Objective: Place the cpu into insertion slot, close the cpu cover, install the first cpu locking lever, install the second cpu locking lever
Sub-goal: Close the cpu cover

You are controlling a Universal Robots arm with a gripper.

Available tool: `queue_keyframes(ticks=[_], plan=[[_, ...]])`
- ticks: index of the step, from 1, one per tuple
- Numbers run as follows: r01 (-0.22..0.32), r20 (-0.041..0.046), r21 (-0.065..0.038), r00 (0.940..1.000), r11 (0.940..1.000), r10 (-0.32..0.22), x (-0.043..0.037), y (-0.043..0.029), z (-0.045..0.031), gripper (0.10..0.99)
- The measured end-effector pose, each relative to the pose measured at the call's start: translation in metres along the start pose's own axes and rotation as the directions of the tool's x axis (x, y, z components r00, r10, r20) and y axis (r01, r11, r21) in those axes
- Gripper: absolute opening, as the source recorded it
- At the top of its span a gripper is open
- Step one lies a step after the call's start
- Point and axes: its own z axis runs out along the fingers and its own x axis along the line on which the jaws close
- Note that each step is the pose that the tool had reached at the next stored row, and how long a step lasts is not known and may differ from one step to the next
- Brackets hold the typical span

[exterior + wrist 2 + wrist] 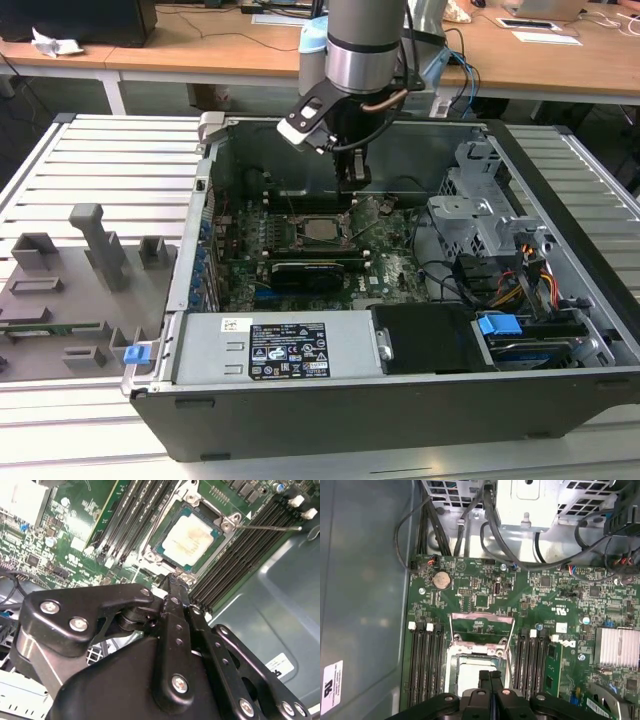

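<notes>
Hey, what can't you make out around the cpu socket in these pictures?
First wrist view: the hand covers part of the cpu.
Second wrist view: the hand hides the near edge of the insertion slot, so contact is unclear.
Exterior view: whether the hand touches the board is too small and dark to tell.

A: The cpu [192, 537]?
B: Dull metal top, smudged tan.
A: The gripper [175, 582]?
B: Black, smooth, slightly glossy, with bright metal screws [179, 682].
A: The case [285, 590]?
B: Matt grey sheet metal, smooth.
</notes>
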Motion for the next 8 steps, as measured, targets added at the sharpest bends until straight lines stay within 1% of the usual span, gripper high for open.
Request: queue_keyframes(ticks=[3,6,8], plan=[[0.003,-0.0002,0.003,1.0000,1.0000,-0.003,-0.0003,0.0041,0.0004,0.106],[0.007,-0.0004,0.004,1.0000,1.0000,-0.007,-0.0007,0.0103,0.0009,0.106],[0.009,-0.0006,0.004,1.0000,0.9999,-0.009,-0.0007,0.0117,0.0010,0.106]])
